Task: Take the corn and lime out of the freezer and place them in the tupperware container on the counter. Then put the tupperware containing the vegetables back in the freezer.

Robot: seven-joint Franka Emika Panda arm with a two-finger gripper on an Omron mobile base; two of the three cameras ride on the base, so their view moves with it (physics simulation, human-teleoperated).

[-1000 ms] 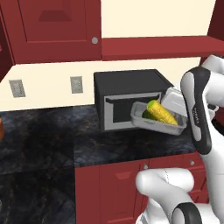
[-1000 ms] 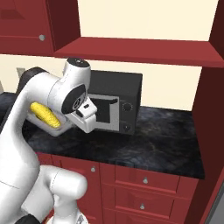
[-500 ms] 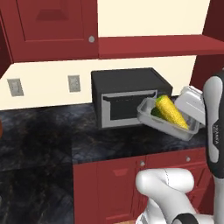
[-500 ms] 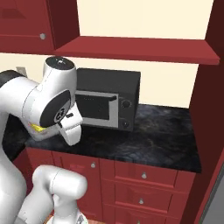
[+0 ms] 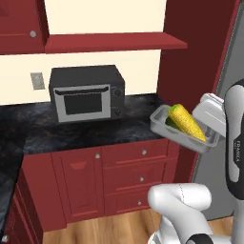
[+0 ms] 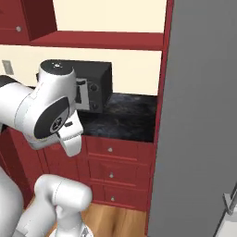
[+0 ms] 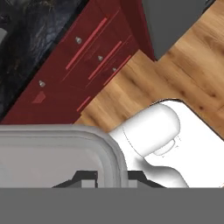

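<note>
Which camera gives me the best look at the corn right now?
The left base view: the corn lies in full sight inside the tupperware container, carried in the air beside the counter. The hand view gives the container's corner and rim, hiding the corn. In the right base view the arm blocks it.

I see my fingertips (image 7: pixel 89 177) clamped on the rim of the tupperware container (image 7: pixel 57 153). Beyond it lie the dark red cabinets (image 7: pixel 83 57), with wooden floor (image 7: pixel 175 65) off to the right.
</note>
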